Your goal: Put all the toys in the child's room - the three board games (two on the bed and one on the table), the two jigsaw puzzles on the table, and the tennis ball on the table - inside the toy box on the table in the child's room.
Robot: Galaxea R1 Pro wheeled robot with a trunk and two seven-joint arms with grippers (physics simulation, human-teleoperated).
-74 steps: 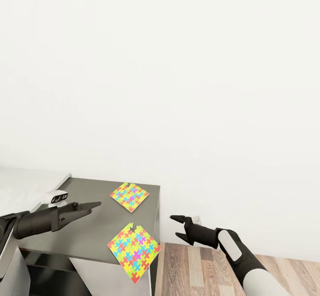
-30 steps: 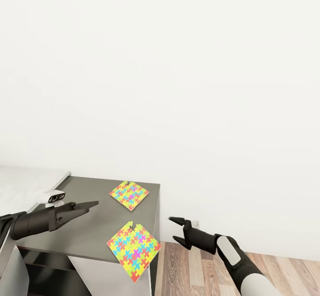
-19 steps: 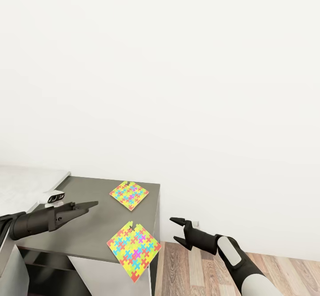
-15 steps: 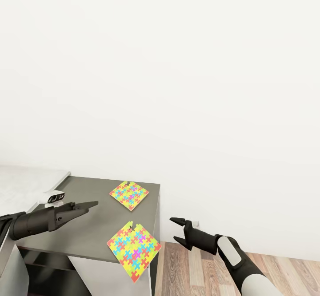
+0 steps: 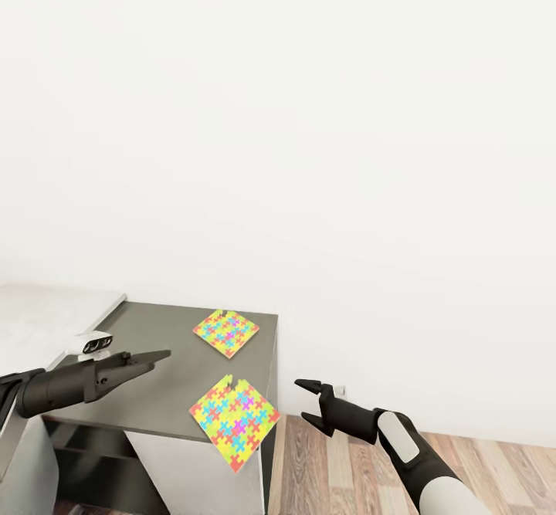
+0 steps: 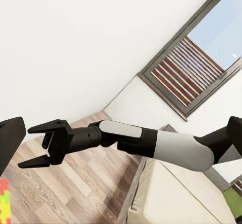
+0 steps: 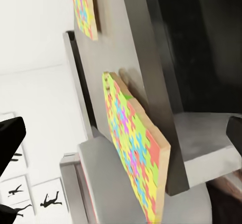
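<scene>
Lying on the dark grey table top (image 5: 154,360) are two bright flat puzzle squares (image 5: 234,421) (one pokes over the edge); the black left gripper (image 5: 160,357) is open wide, the black right gripper (image 5: 306,401) spread wide.

Domestic room, likely a child's bedroom: plain white wall (image 5: 309,113), wood-plank floor (image 5: 494,469), dark grey desk corner (image 5: 154,360) bearing two bright multicoloured jigsaw squares (image 5: 225,332) (one overhanging the edge). Cream mattress (image 6: 166,194), slatted window blind (image 6: 191,68), framed silhouette pictures (image 7: 30,199).
</scene>
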